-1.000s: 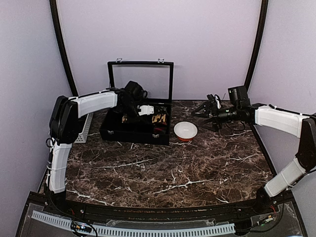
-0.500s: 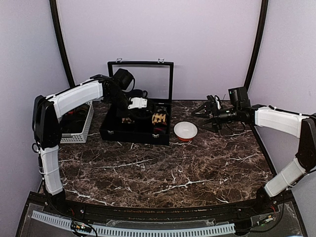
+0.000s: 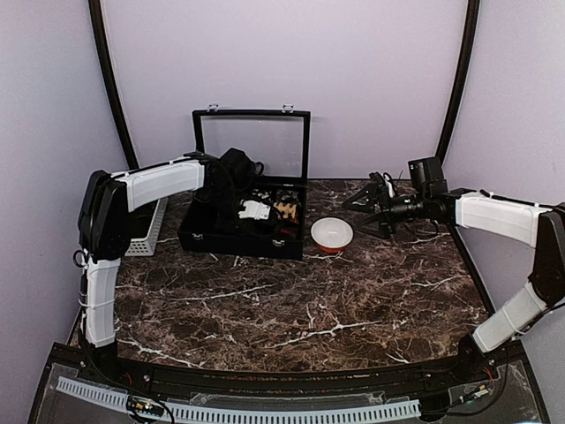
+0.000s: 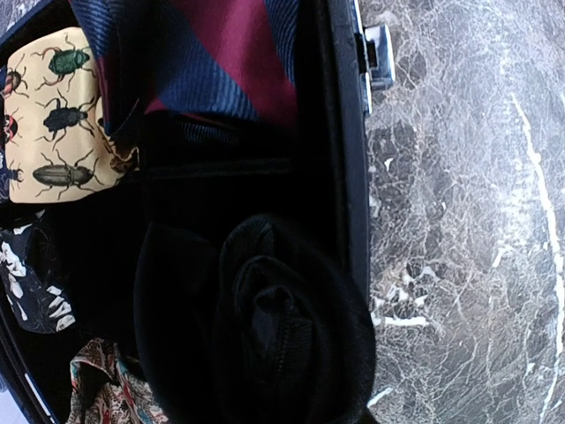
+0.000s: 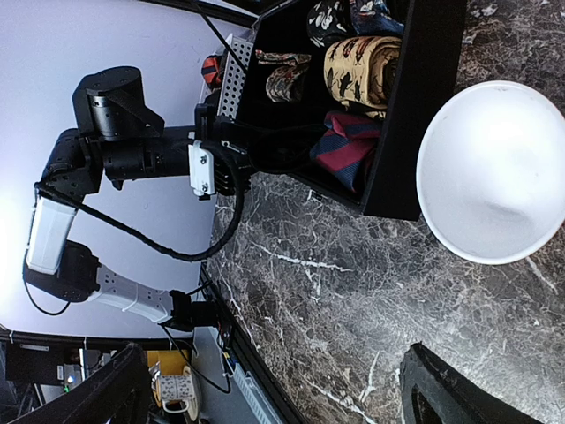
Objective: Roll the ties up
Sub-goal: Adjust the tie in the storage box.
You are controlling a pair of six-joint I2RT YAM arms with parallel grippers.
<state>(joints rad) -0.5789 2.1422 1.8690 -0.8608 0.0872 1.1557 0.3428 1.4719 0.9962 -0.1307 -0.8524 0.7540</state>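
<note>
Fabric ties (image 4: 66,132), at least four (one case (image 3: 243,238))

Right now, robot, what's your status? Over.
Right gripper open, hovering near white bowl. Left gripper inside case over rolled black tie, grip unclear. Nothing blocking.

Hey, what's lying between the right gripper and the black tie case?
A white bowl, standing close beside the black case. The right wrist view shows it ahead of the right gripper, fingers open.
</note>
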